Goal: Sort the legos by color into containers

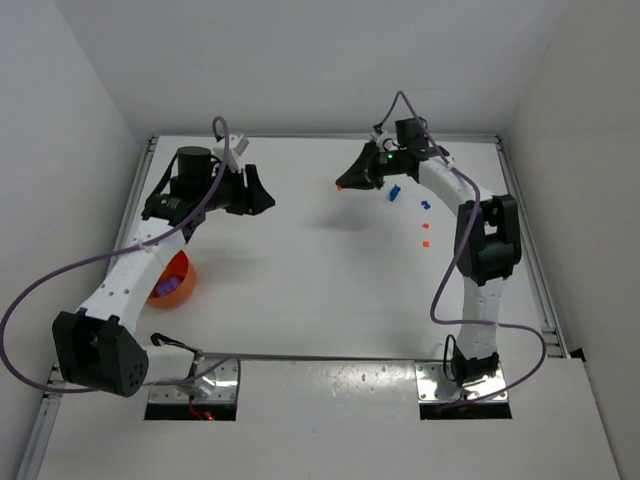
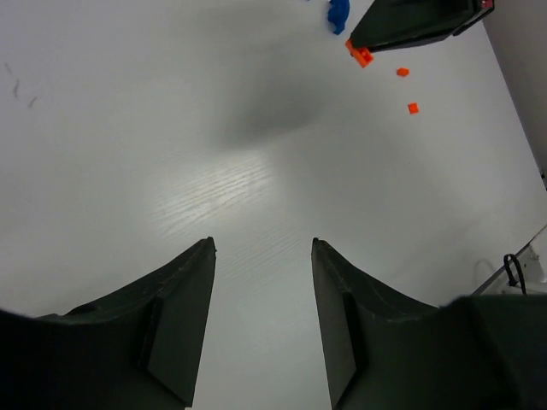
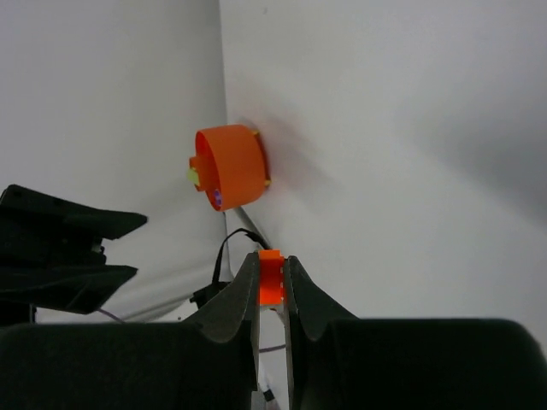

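White arms (image 1: 128,278), black joints (image 1: 100,352), purple cables (image 1: 60,270)

Top view: orange bowl (image 1: 186,278), eight o'clock, partly hidden under left arm (image 1: 130,270). Left wrist view: blue lego (image 2: 338,13), one o'clock, cut by edge.

The left arm (image 1: 130,275) reaches forward along its own side, its wrist turned inward. The left gripper (image 2: 262,243) points toward the middle, fingers apart with nothing between them. The right arm (image 1: 480,250) stretches far forward and bends inward. The right gripper (image 3: 272,260) pinches a small orange brick (image 3: 271,280) at its fingertips.
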You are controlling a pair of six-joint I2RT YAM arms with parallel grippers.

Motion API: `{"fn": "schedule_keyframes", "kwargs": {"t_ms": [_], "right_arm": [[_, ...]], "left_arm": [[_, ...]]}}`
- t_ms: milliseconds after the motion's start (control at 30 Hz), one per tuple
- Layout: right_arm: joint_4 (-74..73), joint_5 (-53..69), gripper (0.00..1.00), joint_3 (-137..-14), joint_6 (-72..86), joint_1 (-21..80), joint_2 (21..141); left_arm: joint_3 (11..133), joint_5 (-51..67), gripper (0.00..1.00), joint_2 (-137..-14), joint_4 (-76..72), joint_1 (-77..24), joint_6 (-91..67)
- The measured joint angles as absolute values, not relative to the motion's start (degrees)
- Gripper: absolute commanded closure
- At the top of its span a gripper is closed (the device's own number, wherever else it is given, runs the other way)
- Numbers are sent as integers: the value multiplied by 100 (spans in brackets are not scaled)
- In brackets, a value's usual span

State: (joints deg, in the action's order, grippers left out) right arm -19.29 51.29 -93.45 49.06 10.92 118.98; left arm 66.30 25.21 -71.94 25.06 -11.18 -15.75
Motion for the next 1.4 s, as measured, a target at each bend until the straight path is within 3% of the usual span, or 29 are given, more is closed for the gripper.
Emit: {"fn": "schedule_keyframes", "kwargs": {"t_ms": [300,600,1000,1400], "right_arm": [[-2056,4167,100,-10298,5616,2290,11904],[-2482,3485,100,-10412,5708,2416,11928],[-2097,3745,100,-10412,5896,2416,11968],[-1555,4165,100,-10405,6010,2414,11998]], "left_arm": [[7231,2536,46,-8523,2040,-1636,-2128],[7767,2554,46,-8952,1806,-1772,-2342],[7935,2679,49,-9277,1653,-1811,-2471],[8049,2259,58,-9354,1732,-1846,-2440]]}}
